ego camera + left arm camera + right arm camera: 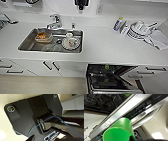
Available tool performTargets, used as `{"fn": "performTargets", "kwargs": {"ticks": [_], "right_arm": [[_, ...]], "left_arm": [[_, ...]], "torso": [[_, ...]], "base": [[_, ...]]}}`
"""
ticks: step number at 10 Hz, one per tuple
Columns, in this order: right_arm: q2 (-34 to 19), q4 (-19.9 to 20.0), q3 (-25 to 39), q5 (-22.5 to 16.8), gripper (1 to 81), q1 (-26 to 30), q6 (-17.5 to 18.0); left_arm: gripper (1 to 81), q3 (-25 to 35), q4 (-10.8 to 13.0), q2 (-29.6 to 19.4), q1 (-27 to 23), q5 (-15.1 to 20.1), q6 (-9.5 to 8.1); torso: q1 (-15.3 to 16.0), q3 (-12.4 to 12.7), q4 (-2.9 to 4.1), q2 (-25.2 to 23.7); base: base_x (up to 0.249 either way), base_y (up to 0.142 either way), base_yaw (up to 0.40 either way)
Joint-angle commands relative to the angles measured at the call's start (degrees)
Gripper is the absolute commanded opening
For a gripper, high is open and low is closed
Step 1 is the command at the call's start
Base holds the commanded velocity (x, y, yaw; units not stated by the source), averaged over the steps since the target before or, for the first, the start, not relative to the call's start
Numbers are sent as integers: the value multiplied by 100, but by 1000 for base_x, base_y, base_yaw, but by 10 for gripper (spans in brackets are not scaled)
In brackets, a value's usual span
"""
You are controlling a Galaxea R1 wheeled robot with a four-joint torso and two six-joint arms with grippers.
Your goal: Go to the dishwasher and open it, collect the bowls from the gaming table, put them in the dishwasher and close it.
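Note:
The dishwasher [112, 78] stands open under the white counter, its dark racks showing and its door [117, 91] folded down. Two small green bowls [107, 67] sit inside it, the second one lower [106, 80]. In the right wrist view a green bowl [120, 130] hangs in the air just above the door's steel edge and control strip [140, 110], with my right gripper shut on it. The dark rack [100, 101] lies beyond, and another green rim [127, 94] shows there. The gaming table is out of view.
A steel sink [27, 43] in the counter holds a container, a cup and a plate, with a tap [55, 22] behind it. Stacked dishes [138, 30] and a bottle [118, 24] stand on the right. White cabinet doors [70, 68] flank the dishwasher.

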Motion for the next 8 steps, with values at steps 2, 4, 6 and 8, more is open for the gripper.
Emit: {"fn": "performTargets", "kwargs": {"ticks": [2,4,6,8], "right_arm": [[-606,-21,563,-374,10,1091,372],[-623,-4,853,-787,10,1643,398],[-562,-3,1047,-1157,10,2145,486],[-307,-3,1064,-1543,10,2418,486]], "left_arm": [[811,-1642,177,822,585,-1623,-79],[811,-2282,159,1006,752,-2176,-79],[811,-3039,63,1253,919,-2756,-79],[811,-4058,-69,1561,1077,-3556,-70]], "torso": [[0,0,0,0],[0,0,0,0],[0,0,0,0],[0,0,0,0]], "base": [[0,0,0],[0,0,0],[0,0,0],[0,0,0]]}}
